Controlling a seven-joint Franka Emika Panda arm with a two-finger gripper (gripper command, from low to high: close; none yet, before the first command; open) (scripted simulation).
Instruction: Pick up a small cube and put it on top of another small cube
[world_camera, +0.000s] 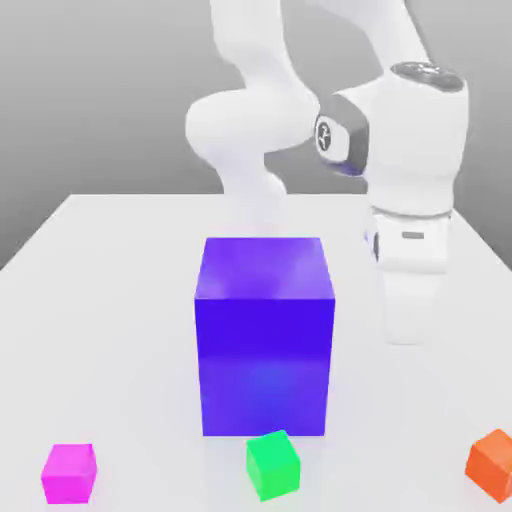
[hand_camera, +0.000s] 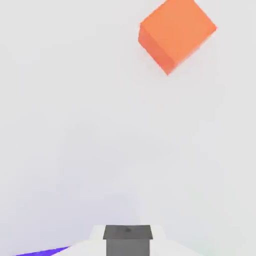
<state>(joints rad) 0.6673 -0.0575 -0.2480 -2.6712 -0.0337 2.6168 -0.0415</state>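
White table (world_camera: 120, 300), orange cube (world_camera: 492, 466) cropped

The white, smooth-surfaced table (world_camera: 120, 300) is bathed in bright, diffuse light, its surface nearly washed out. The white, rounded robot arm (world_camera: 415, 150) is rendered in near-uniform white, its contours softened by glare. A paler top and darker front are shown on the large blue cube (world_camera: 265, 340), where soft, cloudy reflections are spread. In the hand view, one side of the small orange cube (hand_camera: 176, 30) is shaded more deeply, and faint bluish tints are cast across the pale surface.
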